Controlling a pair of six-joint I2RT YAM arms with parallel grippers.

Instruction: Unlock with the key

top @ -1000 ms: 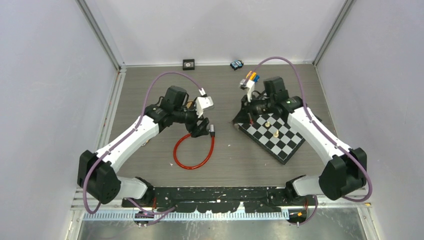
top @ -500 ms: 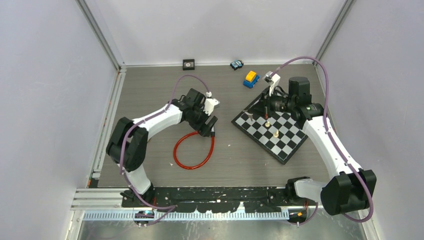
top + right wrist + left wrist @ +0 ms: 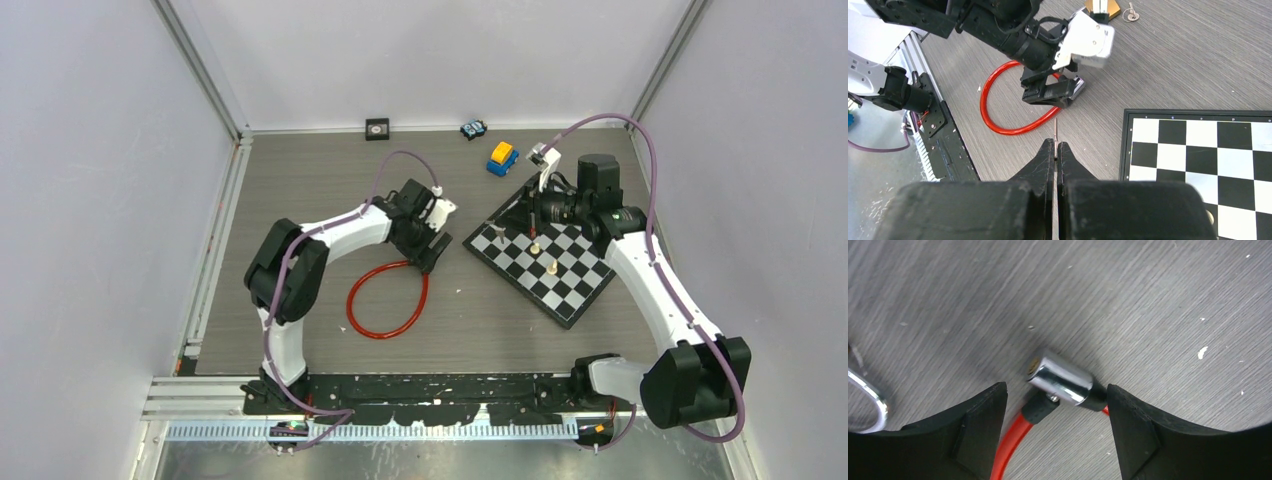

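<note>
No brand or label can be read. The chessboard [image 3: 578,292] has small marks along its border in the right wrist view, too small to make out.

The left gripper [image 3: 1055,396] hangs low over the table [image 3: 300,180] with its 2 fingers spread wide. One finger stands on each side of the chrome lock cylinder [image 3: 1060,377], and neither touches it. The cylinder lies on its side on the wood, its round end face turned toward the upper left of the left wrist view. The red cable [image 3: 349,305] runs from it into a loop that lies toward the arm bases. A metal ring [image 3: 870,397] lies at the left edge of the left wrist view.

The right gripper [image 3: 1055,146] is pressed together on the key [image 3: 1055,131] — a thin blade pokes out past the fingertips. It points toward the left gripper and is well apart from the lock. This gripper hovers by the chessboard's far left corner, and a yellow-and-blue toy car [image 3: 501,157] sits just beyond the board.

Compared with 1 second ago, the left arm's elbow has swung inward and its gripper has shifted right. The cylinder then showed beside the gripper; now the fingers straddle it. The right arm has drawn back to the right, uncovering the toy car — over the last half second it shows no visible change.
</note>
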